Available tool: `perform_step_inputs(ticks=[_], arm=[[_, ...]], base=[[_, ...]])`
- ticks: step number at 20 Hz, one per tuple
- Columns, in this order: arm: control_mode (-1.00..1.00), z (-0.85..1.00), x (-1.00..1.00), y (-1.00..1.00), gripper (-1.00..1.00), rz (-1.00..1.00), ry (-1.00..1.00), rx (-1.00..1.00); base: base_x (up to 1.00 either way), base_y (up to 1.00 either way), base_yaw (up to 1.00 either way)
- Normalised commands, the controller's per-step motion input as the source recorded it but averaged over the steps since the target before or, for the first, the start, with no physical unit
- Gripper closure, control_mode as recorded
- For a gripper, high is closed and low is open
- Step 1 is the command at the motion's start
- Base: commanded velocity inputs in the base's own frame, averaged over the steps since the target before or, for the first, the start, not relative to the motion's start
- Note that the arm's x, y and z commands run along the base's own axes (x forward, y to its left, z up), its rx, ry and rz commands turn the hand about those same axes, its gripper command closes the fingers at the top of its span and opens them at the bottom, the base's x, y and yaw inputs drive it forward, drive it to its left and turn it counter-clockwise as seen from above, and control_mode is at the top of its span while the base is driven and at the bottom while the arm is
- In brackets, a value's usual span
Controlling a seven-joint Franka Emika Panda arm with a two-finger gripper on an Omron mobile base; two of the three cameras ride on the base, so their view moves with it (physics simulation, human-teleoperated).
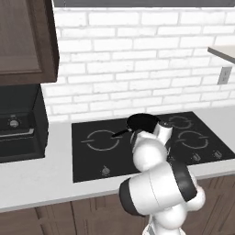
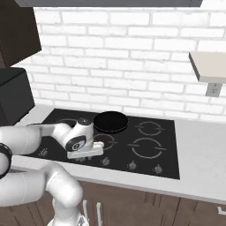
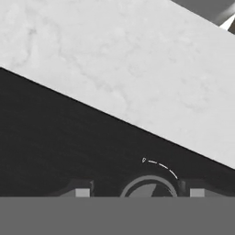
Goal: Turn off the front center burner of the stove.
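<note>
Grey knob [image 3: 149,187] on the glass stove [image 3: 69,147] looks small, stiff, maybe slippery; pinch its rim at 3 and 9 o'clock. End effector [image 3: 140,193] fingers spread either side.

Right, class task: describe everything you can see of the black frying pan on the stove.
The black frying pan is round, shallow and dull black, with a thin dark handle sticking out toward the left in the left base view. It sits upright and looks empty on the back middle of the black glass stove, behind the white arm. Nothing else touches it.
</note>
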Motion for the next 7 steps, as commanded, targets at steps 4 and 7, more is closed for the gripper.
perform_step_inputs(ticks=[4,7], arm=[[-1.0,0.0,0.24,0.0,1.0,-0.85,-0.21,0.0],[-1.0,0.0,-0.01,0.0,1.0,-0.66,-0.2,0.0]], base=[[0.0,0.0,0.0],[0.0,0.0,0.0]])
